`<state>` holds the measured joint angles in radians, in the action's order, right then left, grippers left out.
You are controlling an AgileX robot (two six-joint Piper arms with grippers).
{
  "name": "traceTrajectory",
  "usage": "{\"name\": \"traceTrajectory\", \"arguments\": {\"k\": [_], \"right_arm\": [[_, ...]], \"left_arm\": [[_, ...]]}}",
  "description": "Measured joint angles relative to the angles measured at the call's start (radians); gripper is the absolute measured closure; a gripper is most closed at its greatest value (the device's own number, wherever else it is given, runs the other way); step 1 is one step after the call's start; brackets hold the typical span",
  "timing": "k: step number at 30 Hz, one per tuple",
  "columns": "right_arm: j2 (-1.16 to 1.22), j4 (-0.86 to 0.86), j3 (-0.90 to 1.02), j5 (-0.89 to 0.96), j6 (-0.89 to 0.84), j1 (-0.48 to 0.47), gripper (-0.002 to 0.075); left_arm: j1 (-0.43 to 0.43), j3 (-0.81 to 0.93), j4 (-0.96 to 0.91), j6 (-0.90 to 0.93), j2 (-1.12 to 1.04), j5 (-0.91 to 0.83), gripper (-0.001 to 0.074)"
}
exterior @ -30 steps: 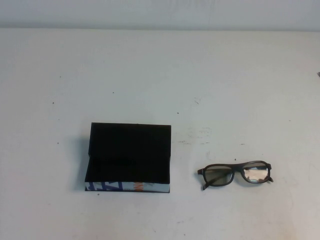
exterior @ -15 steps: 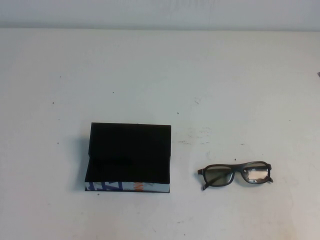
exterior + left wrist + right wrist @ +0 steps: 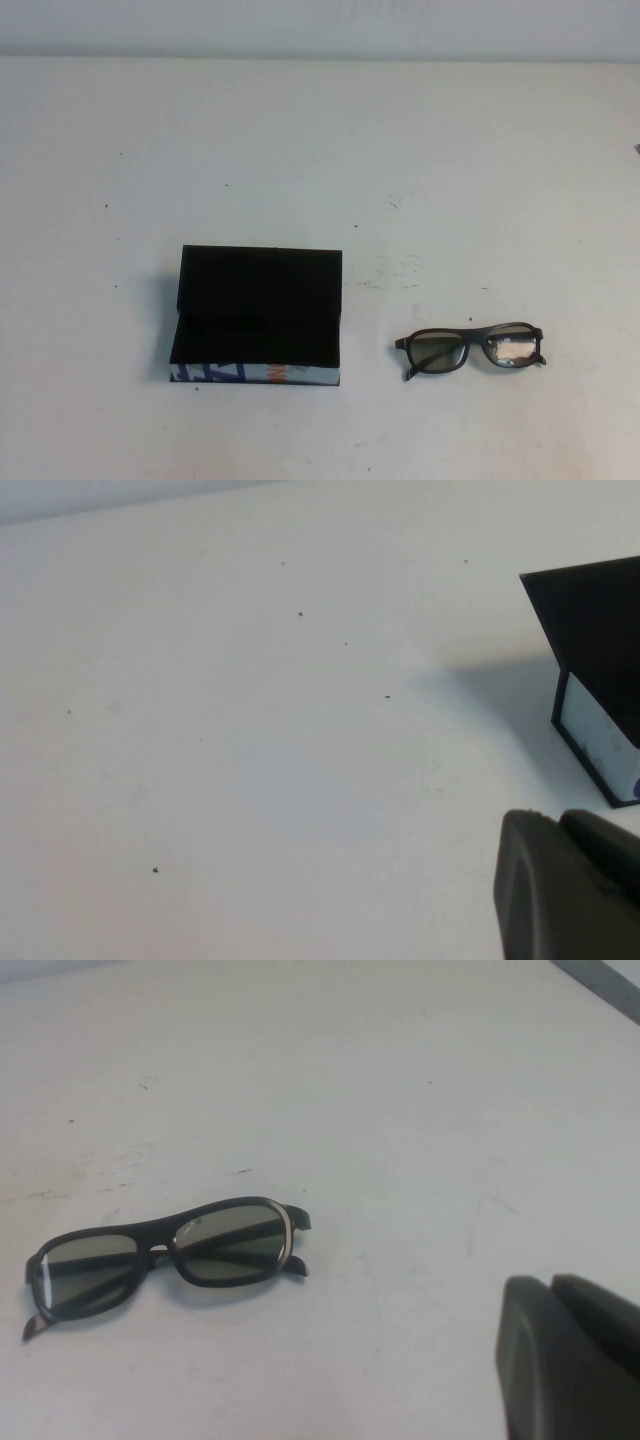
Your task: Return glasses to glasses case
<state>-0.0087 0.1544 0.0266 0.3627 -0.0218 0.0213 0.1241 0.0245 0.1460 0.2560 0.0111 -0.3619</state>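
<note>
The glasses case (image 3: 258, 315) stands open on the white table, left of centre, its black lid raised at the back and its blue, white and orange side facing me. One corner of the case (image 3: 600, 670) shows in the left wrist view. The dark-framed glasses (image 3: 470, 348) lie to its right, arms folded, well apart from the case. Neither arm shows in the high view. My left gripper (image 3: 558, 825) is shut and empty above bare table near the case. My right gripper (image 3: 550, 1285) is shut and empty, a short way from the glasses (image 3: 165, 1260).
The white table (image 3: 320, 150) carries small dark specks and faint scuffs. A grey strip (image 3: 600, 980) crosses one corner of the right wrist view. A small dark object (image 3: 637, 148) peeks in at the table's right edge.
</note>
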Motion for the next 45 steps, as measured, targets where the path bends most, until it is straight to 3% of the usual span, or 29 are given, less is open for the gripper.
{"name": "traceTrajectory", "arguments": {"k": [21,29,34,38,45], "right_arm": [[-0.002,0.008,0.000,-0.031,0.000,0.000,0.0739],[-0.002,0.424,0.000,-0.226,0.000,0.000,0.0739],[-0.002,0.590,0.000,-0.285,0.000,0.000,0.0739],[0.003,0.655,-0.033,-0.145,0.002,0.000,0.0739],[0.269,0.570,-0.322,0.345,-0.069,0.000,0.0739]], "left_arm": [[0.000,0.000,0.000,0.000,0.000,0.000,0.0734],[0.000,0.000,0.000,0.000,0.000,0.000,0.0734],[0.000,0.000,0.000,0.000,0.000,0.000,0.0734],[0.000,0.000,0.000,0.000,0.000,0.000,0.0734],[0.000,0.000,0.000,0.000,0.000,0.000,0.0734]]}}
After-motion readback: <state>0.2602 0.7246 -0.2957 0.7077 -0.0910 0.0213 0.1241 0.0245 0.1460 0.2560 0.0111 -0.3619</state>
